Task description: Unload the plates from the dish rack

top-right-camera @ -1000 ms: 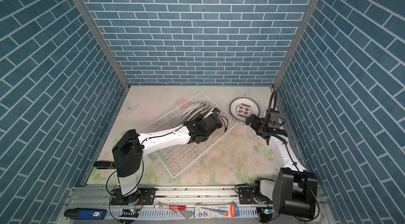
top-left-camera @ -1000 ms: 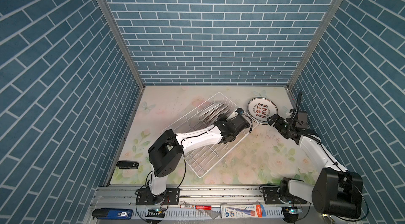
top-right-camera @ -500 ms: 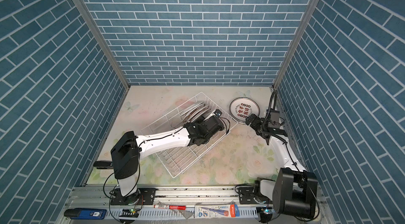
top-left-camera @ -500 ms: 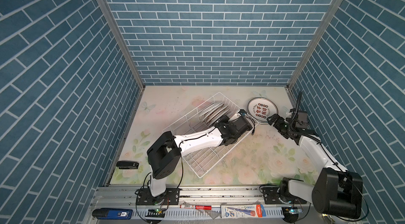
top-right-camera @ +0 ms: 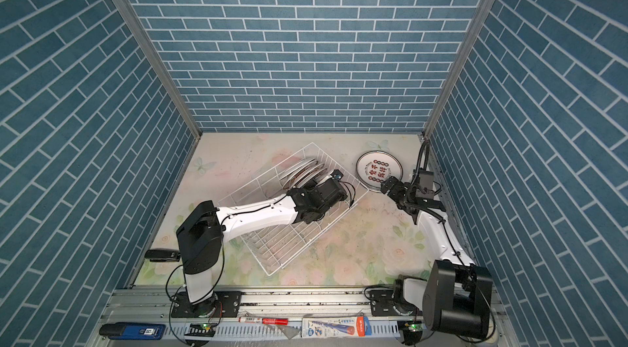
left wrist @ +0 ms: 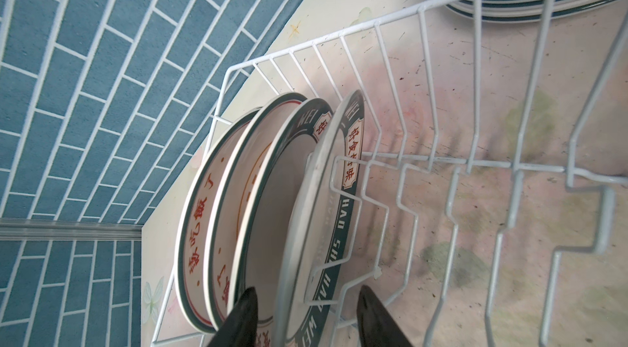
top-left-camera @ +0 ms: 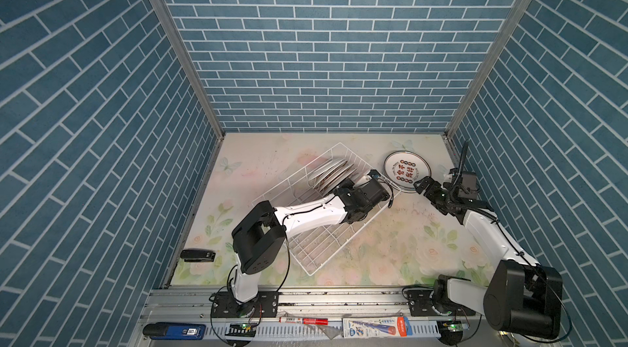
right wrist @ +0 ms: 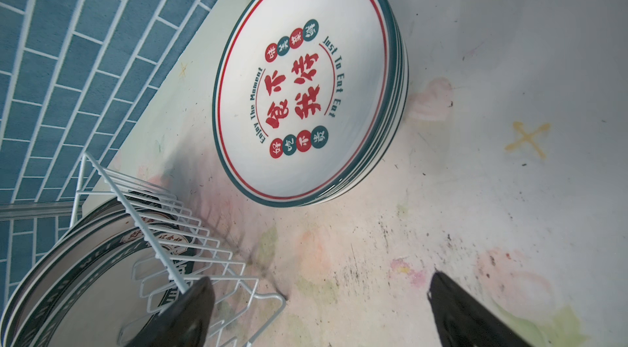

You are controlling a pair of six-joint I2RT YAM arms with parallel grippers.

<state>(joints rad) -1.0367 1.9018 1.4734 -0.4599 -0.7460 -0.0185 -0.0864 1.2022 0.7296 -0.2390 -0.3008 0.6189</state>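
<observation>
Several plates (left wrist: 217, 212) stand on edge at the far end of the white wire dish rack (left wrist: 373, 24), also seen in both top views (top-left-camera: 331, 172) (top-right-camera: 302, 172). My left gripper (left wrist: 307, 297) is open. Its fingers straddle the rim of the nearest plate (left wrist: 343, 236) with a gap on each side. A stack of plates (top-left-camera: 406, 172) (right wrist: 306, 90) lies flat on the table right of the dish rack (top-left-camera: 316, 250). My right gripper (right wrist: 319, 286) (top-left-camera: 421, 185) hangs open and empty above the table, by the front right edge of the stack.
Blue brick walls close in the table on three sides. A black stapler-like object (top-left-camera: 197, 255) lies at the table's left edge. A marker (top-left-camera: 302, 321) and a blue device (top-left-camera: 176, 331) lie on the front rail. A yellow cross (right wrist: 526, 139) marks the table near the stack.
My left arm has shifted slightly over the rack and its jaws have drawn a little closer together. The right arm has not moved.
</observation>
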